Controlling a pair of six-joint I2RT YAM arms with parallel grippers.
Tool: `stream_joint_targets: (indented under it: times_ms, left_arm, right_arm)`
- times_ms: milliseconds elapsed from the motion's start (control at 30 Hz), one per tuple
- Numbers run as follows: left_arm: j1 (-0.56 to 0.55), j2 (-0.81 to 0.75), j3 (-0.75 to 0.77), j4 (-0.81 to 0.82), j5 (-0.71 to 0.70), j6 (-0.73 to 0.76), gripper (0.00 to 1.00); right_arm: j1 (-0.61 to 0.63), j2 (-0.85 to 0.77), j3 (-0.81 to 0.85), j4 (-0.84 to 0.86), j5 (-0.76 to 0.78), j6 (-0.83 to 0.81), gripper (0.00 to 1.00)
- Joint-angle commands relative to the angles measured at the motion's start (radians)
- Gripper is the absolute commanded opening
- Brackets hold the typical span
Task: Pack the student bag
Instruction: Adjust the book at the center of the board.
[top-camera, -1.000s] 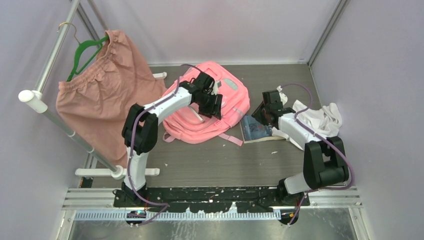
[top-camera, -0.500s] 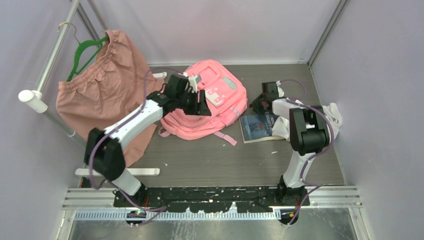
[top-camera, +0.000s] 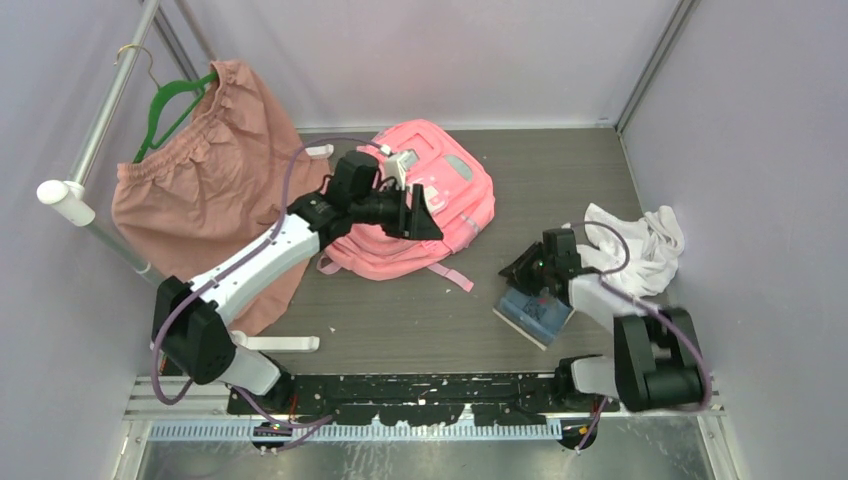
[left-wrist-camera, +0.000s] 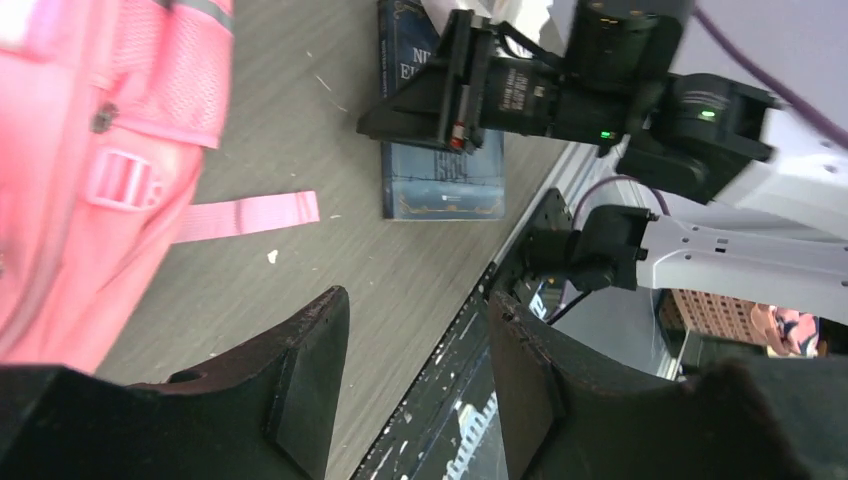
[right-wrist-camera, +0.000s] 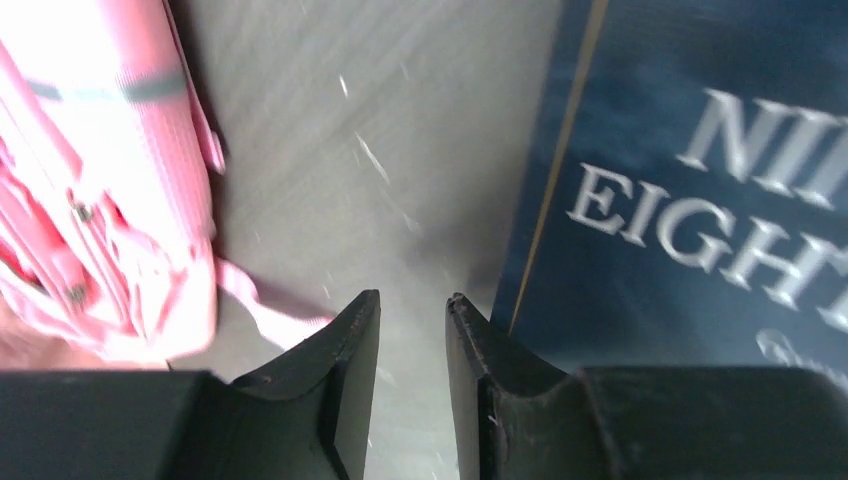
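Nearer the arms' bases than half a second ago lies the dark blue book (top-camera: 535, 315), and the right arm has folded back with it, while the student bag (top-camera: 455, 205) is where it was. That bag lies flat on the far half of the table (top-camera: 420, 320), left of centre, with its front pockets and pale patch facing up. One pink strap (top-camera: 445, 272) trails from its near edge onto the wood. The left gripper (left-wrist-camera: 412, 320) hangs over the bag's near part, turned to point toward the right arm. Its fingers stand well apart with nothing between them, and only table and the rig's edge show through the gap. Right of the bag and nearer the bases, the book rests askew on the table, cover up with pale lettering. The right gripper (right-wrist-camera: 410, 310) is low over the book's left edge. Its jaws are parted by a narrow slot through which bare table shows, and they grip nothing. Its right finger is at the book's edge, though whether it touches I cannot tell. Behind the right arm a white cloth (top-camera: 640, 235) lies crumpled near the right wall. At the far left a dusty-pink garment (top-camera: 200, 200) hangs from a green hanger (top-camera: 165, 105) on a rail (top-camera: 110, 110), its lower edge close beside the bag.
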Motion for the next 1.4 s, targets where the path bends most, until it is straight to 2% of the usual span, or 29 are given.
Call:
stream_joint_targets:
  times_ms: [0, 100, 233, 333, 433, 467, 533, 600, 767, 967, 1100, 1367]
  left_arm:
    - [-0.072, 0.071, 0.0, 0.082, 0.026, -0.018, 0.54]
    - [-0.13, 0.143, 0.018, 0.094, -0.004, -0.037, 0.54]
    - [-0.197, 0.221, 0.051, 0.095, -0.033, -0.055, 0.54]
    - [-0.223, 0.25, 0.053, 0.095, -0.026, -0.069, 0.54]
    - [-0.231, 0.258, 0.05, 0.087, -0.024, -0.061, 0.55]
    - [-0.231, 0.263, 0.054, 0.074, -0.024, -0.054, 0.55]
    - [-0.235, 0.275, 0.061, 0.045, -0.025, -0.036, 0.55]
    - [-0.244, 0.284, 0.061, 0.022, -0.032, -0.024, 0.55]
    - [-0.251, 0.267, 0.032, 0.012, -0.057, -0.003, 0.56]
    - [-0.251, 0.282, 0.059, -0.015, -0.072, 0.03, 0.56]
    - [-0.251, 0.344, 0.098, -0.023, -0.08, 0.018, 0.56]
    - [-0.251, 0.545, 0.25, -0.013, -0.115, -0.039, 0.56]
  right_arm:
    - [0.002, -0.329, -0.018, -0.366, -0.009, -0.089, 0.38]
    - [0.002, -0.585, 0.055, -0.601, 0.149, -0.101, 0.43]
    - [0.0, -0.783, 0.127, -0.849, 0.432, -0.043, 0.44]
    - [0.0, -0.801, 0.109, -0.877, 0.483, 0.018, 0.46]
    - [0.0, -0.731, 0.117, -0.919, 0.542, 0.109, 0.49]
    - [0.001, -0.709, 0.132, -0.949, 0.59, 0.149, 0.54]
    - [0.001, -0.678, 0.151, -1.005, 0.685, 0.216, 0.75]
    - [0.001, -0.667, 0.165, -1.038, 0.752, 0.271, 0.87]
    - [0.001, -0.687, 0.114, -0.973, 0.785, 0.298, 0.91]
    - [0.001, -0.632, 0.012, -0.823, 0.7, 0.241, 0.93]
    - [0.001, -0.571, -0.031, -0.682, 0.601, 0.131, 0.93]
    - [-0.007, -0.487, -0.018, -0.586, 0.615, 0.033, 0.96]
